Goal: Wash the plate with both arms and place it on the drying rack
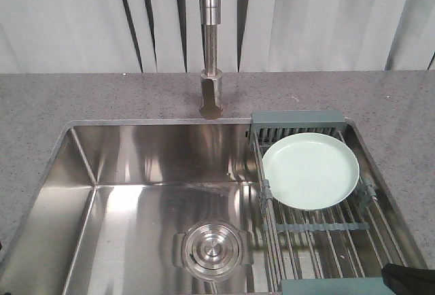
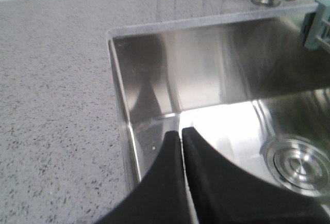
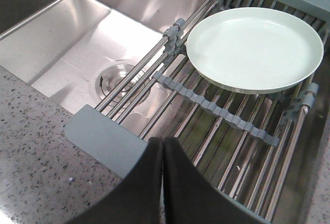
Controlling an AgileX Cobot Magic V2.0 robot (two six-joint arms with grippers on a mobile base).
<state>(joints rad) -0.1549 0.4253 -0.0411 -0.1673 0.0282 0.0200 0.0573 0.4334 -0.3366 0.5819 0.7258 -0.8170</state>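
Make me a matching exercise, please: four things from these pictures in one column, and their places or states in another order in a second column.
1. plate
2. drain
3. faucet
4. left gripper

a. shut, above the sink's left corner
b. on the counter behind the sink
c. lying on the drying rack
d. in the sink floor

Pairs: 1-c, 2-d, 3-b, 4-a

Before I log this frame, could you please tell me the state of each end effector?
Left end effector: closed, holding nothing, over the sink.
Right end effector: closed, holding nothing, by the rack.
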